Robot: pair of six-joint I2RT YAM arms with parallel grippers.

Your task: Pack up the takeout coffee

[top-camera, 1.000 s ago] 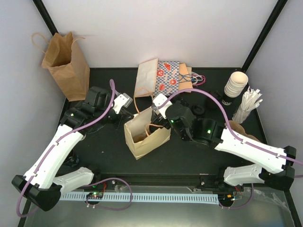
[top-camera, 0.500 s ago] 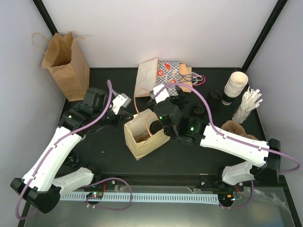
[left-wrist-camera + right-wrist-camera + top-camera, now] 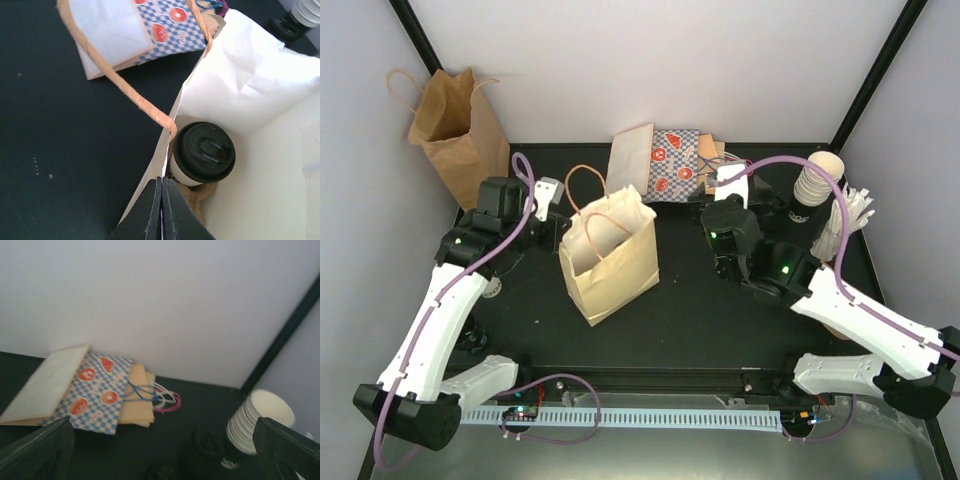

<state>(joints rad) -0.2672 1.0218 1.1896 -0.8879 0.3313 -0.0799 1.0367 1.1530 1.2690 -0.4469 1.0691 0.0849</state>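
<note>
A white paper coffee cup with a black lid (image 3: 205,152) stands inside the cream handled paper bag (image 3: 615,265), close to its wall. My left gripper (image 3: 162,180) is shut on that bag's thin paper wall (image 3: 172,145), just below the twisted handle (image 3: 125,90). In the top view the left gripper (image 3: 560,212) sits at the bag's left rim. My right gripper (image 3: 730,182) is open and holds nothing, raised at the back right and apart from the bag. A stack of white cups (image 3: 257,422) stands ahead of it to the right.
Black lids (image 3: 207,455) lie beside the cup stack (image 3: 817,180). A bundle of white sticks (image 3: 845,225) stands at the far right. Flat patterned and plain bags (image 3: 665,165) lie against the back wall. A brown paper bag (image 3: 460,130) stands upright at the back left.
My right gripper has come out of the cream bag and swung to the back right. The bag now stands upright and sits further left, with the left gripper still on its wall.
</note>
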